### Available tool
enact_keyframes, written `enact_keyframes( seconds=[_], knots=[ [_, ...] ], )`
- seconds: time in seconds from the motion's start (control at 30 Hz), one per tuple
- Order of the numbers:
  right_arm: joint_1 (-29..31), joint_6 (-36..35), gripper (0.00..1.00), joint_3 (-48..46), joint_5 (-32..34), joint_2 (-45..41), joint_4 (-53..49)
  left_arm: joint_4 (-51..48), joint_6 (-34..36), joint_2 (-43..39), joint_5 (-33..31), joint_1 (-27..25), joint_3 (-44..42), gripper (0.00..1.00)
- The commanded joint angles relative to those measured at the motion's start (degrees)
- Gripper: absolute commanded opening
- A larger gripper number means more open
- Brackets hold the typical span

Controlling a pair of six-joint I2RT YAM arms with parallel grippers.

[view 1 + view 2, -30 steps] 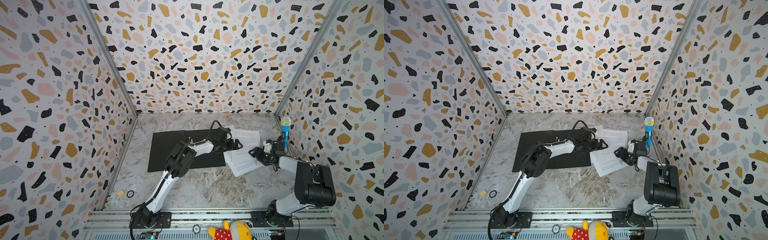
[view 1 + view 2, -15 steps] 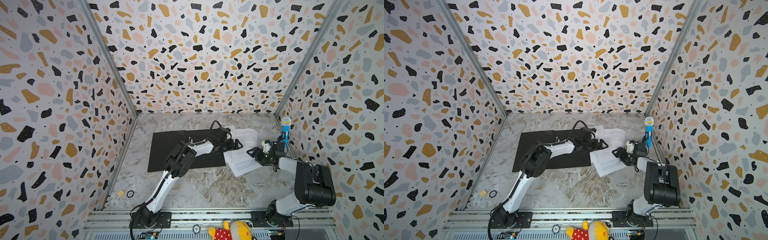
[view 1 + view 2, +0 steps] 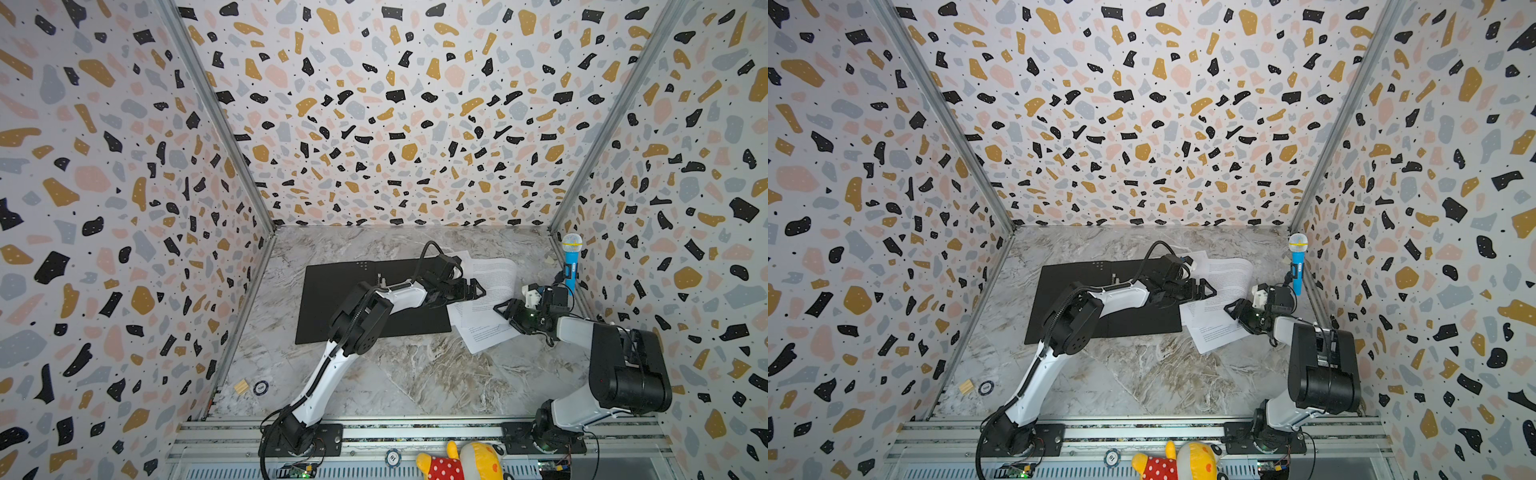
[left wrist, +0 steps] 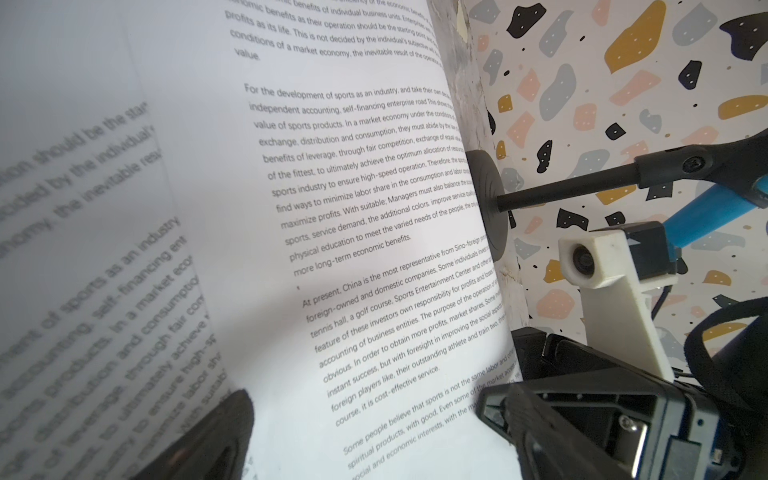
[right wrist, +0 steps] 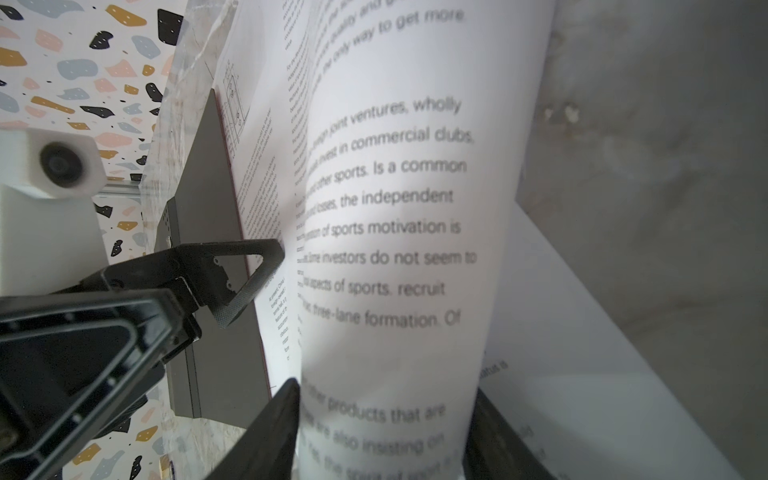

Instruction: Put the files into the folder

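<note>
Straddles bowed sheet of files (image 3: 494,278), just right of folder (image 3: 324,291), with right gripper (image 3: 500,311): jaws half-wide, grip unclear. Poises left gripper (image 3: 478,289) wide, empty, at folder's right edge.

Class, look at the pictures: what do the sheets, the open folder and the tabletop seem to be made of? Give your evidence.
Sheets: thin white paper, matt; the top one bows upward and carries printed text.
Folder: black, matt, lying stiff and flat; card or plastic, cannot tell.
Tabletop: marble look, grey-brown veins, slight sheen; real stone or printed laminate is left open.
</note>
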Motion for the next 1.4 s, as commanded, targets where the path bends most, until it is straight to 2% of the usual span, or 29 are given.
enact_keyframes(
  seconds=[0.0, 0.43, 0.63, 0.8, 1.07, 1.37],
  knots=[
    [-0.1, -0.4, 0.58, -0.8, -0.5, -1.5, -0.4, 0.7, -0.8, -0.9, 0.7, -0.1, -1.1, 0.97],
    [-0.2, 1.8, 0.52, -3.2, -1.5, -2.5, 1.5, 5.5, -3.4, -8.4, 0.4, 0.0, -7.9, 0.97],
    [-0.2, 3.4, 0.51, -4.9, -2.5, -2.7, 3.4, 10.9, -5.4, -13.7, -0.5, -0.4, -15.4, 0.97],
    [-0.1, 4.8, 0.51, -5.1, -3.2, -2.8, 4.4, 16.4, -10.6, -19.3, -0.7, -2.7, -24.9, 0.98],
    [-0.1, 5.0, 0.51, -5.4, -2.8, -3.5, 4.3, 37.5, -26.8, -24.9, -3.9, -8.2, -41.5, 1.0],
    [-0.2, 4.4, 0.51, -5.2, -2.6, -3.6, 4.2, 50.8, -37.9, -22.2, -9.7, -12.8, -45.5, 0.99]
  ],
)
